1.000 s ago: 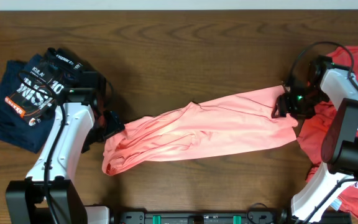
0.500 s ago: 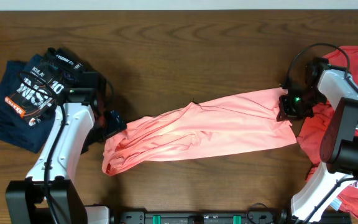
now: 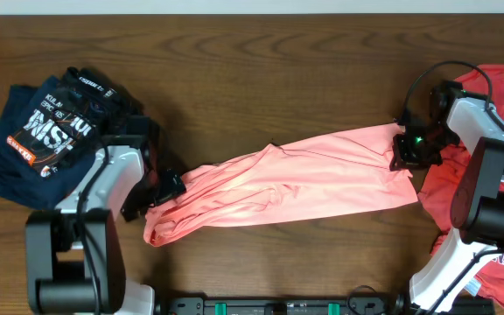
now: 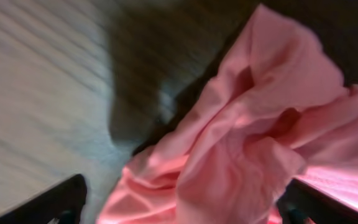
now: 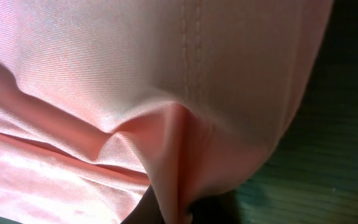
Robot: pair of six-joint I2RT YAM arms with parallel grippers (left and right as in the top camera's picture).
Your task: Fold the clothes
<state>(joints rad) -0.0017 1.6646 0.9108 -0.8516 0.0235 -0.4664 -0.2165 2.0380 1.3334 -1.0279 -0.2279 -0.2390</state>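
Note:
The salmon-pink T-shirt (image 3: 296,179) lies stretched in a long band across the middle of the table. My left gripper (image 3: 166,186) is at its bunched left end. In the left wrist view its jaws stand wide apart (image 4: 185,211) with crumpled pink cloth (image 4: 241,149) between them, not clamped. My right gripper (image 3: 407,150) is at the shirt's right end. In the right wrist view it (image 5: 179,214) pinches a fold of the pink cloth (image 5: 135,74). The navy printed shirt (image 3: 24,144) lies at the far left. The darker red shirt (image 3: 497,179) lies at the far right, partly under my right arm.
Dark wooden table (image 3: 261,70) all round. The table's front edge has a black rail (image 3: 278,306) along it. Bare wood shows beside the cloth in the left wrist view (image 4: 42,93).
My left gripper has moved down and right onto the bunched left end of the pink shirt. The right gripper has closed on the shirt's right end.

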